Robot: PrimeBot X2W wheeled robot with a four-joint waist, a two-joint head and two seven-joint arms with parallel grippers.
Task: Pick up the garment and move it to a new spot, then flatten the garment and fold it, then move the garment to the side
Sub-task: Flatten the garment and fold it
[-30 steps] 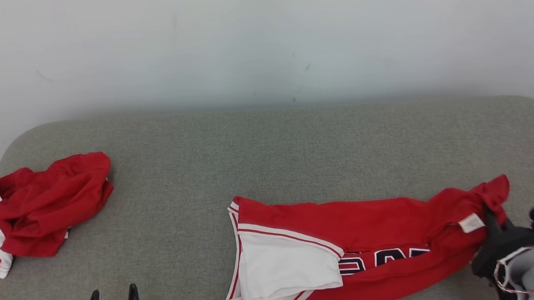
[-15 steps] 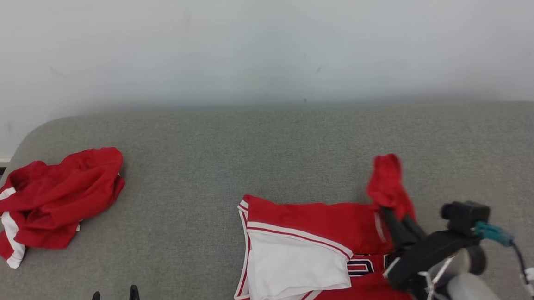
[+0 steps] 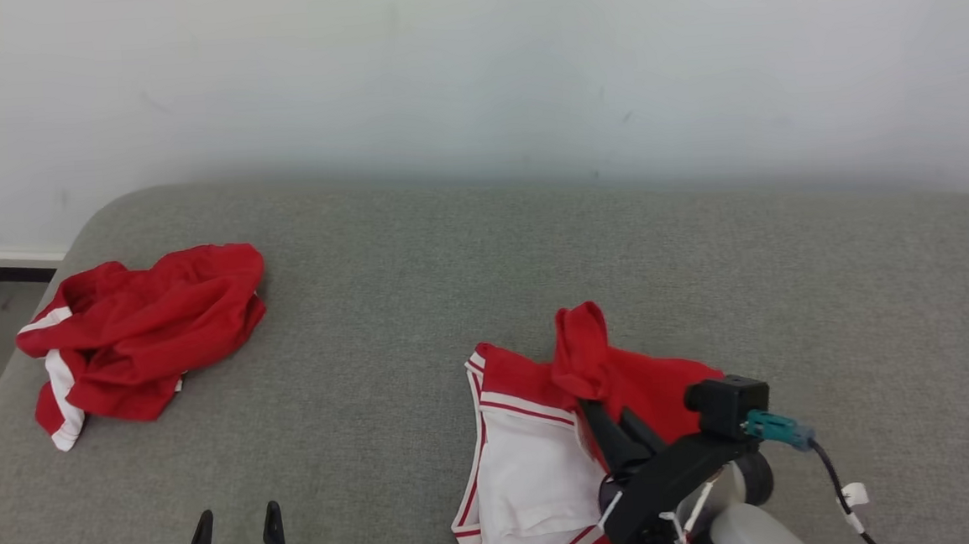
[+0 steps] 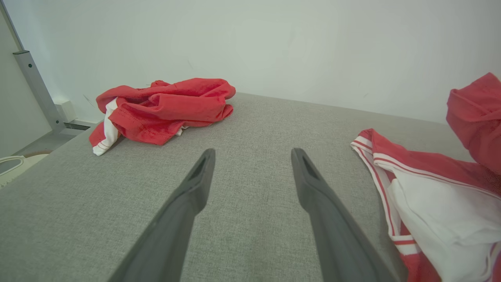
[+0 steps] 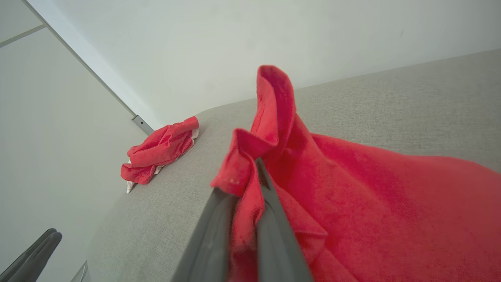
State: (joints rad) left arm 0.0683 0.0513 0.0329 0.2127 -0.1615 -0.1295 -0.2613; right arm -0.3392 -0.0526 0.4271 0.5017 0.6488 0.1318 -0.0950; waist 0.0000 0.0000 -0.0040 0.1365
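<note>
While the right tool (image 3: 601, 416) is clamped on a red corner of the jersey (image 3: 531, 479), held up over the rest of it, the head view has the bulk lying near the front of the worktop (image 3: 418, 293) with a white flap turned over. Nothing pins the far end, so I'd guess a pull drags the whole thing into a bunch instead of making a clean fold. The left tool (image 3: 236, 535) hangs open, well apart from the jersey. The other red pile (image 3: 147, 326) is far off, no worry there.

Left wrist view: left tool (image 4: 252, 152) spread wide over bare worktop, jersey (image 4: 430, 188) off to one side, pile (image 4: 168, 105) at the back. If it doesn't come across to hold things down, that flap probably gets trapped underneath.

Right wrist view: right tool (image 5: 244, 184) shut on a thin pinch right by the jersey's (image 5: 372, 196) edge. Looks like slippery cloth, so a quick swing could let it slide out.
</note>
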